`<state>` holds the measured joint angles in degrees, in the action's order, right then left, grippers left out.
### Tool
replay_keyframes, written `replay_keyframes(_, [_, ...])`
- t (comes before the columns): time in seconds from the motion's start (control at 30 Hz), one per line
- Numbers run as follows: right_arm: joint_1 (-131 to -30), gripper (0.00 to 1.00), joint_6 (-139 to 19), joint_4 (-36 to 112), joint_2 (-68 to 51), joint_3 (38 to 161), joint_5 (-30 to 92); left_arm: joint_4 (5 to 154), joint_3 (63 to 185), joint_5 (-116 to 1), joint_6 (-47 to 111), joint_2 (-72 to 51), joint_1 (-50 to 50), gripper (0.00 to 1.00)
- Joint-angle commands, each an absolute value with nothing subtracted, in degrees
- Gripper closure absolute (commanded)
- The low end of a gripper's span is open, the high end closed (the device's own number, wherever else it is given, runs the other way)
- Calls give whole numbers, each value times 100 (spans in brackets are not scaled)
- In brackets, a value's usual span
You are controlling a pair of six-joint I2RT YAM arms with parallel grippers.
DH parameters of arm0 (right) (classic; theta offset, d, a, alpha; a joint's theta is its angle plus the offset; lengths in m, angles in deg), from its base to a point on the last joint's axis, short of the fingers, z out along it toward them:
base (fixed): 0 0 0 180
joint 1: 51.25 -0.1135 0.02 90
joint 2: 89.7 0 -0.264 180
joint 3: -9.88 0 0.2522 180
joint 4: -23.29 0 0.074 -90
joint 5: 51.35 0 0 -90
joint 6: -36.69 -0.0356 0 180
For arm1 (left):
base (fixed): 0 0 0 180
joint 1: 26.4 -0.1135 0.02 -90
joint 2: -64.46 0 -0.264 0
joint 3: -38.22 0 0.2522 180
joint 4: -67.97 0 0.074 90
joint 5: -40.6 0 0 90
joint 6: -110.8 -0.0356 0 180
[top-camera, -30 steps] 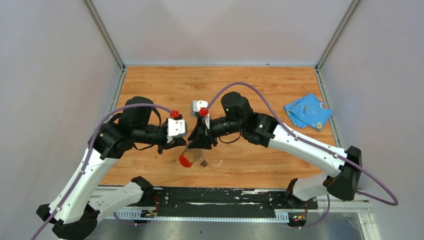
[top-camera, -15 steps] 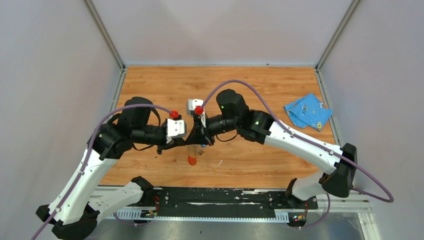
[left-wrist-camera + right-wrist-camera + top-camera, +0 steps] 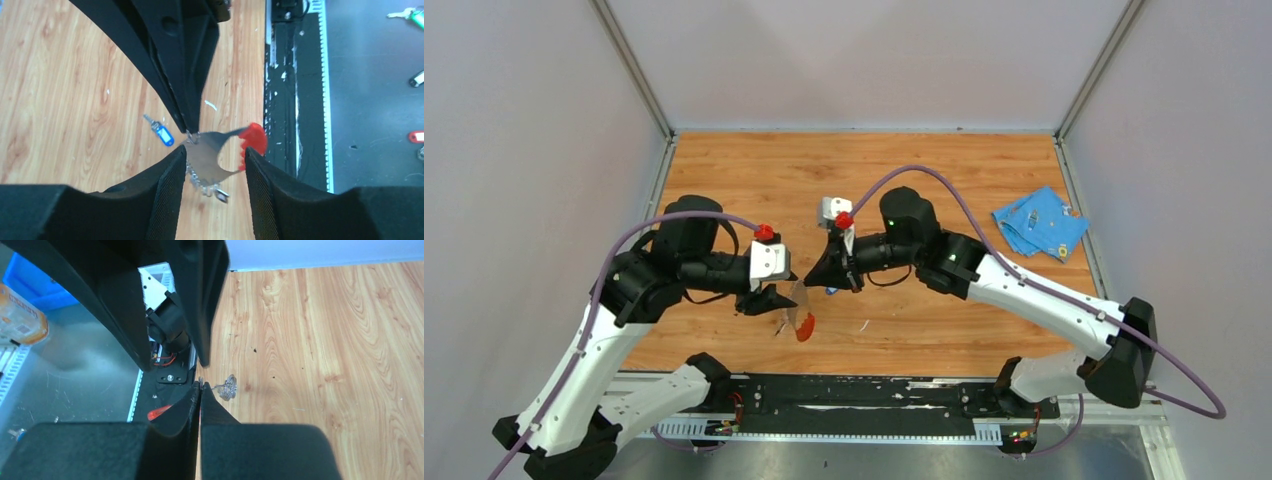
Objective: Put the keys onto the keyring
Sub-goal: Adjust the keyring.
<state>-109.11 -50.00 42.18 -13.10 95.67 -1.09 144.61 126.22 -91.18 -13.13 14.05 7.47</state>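
The keyring (image 3: 206, 159), a curved silvery strap with a red end (image 3: 253, 139), hangs in the air over the table's front. My right gripper (image 3: 190, 128) comes in from the right and is shut on its small metal ring (image 3: 193, 136). My left gripper (image 3: 214, 152) is open, with a finger on each side of the strap. A short chain with a small dark piece (image 3: 220, 194) dangles under the strap; I cannot tell what the piece is. The blue-headed key (image 3: 162, 134) lies on the wood beside them. In the top view the keyring (image 3: 803, 320) hangs between both grippers. I see no clear black-headed key.
A crumpled blue cloth (image 3: 1039, 222) with small metal bits on it lies at the right edge. The black rail (image 3: 295, 90) runs along the table's near edge, just past the red end. Loose tagged keys (image 3: 411, 14) lie on the grey surface beyond the rail.
My right gripper has swung left and then back right with the keyring. My left gripper has opened, and the strap now hangs tilted between its fingers.
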Motion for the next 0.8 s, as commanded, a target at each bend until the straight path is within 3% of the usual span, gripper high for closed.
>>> replay_keyframes(0.0, [-10641,100,-6208,2258,-1917,8722,-298,14405,12672,-9577,-1363,1614,767,49])
replay_keyframes(0.3, [-10575,100,-7717,-30,-2211,7631,-360,14081,12283,-9499,-766,1581,770,52])
replay_keyframes(0.63, [-10574,100,-8200,-1129,-2378,6957,-197,12855,11915,-9313,795,1907,770,54])
replay_keyframes(0.77, [-10583,100,-8343,-1498,-2380,6812,-128,12506,11801,-9634,1113,2010,767,59])
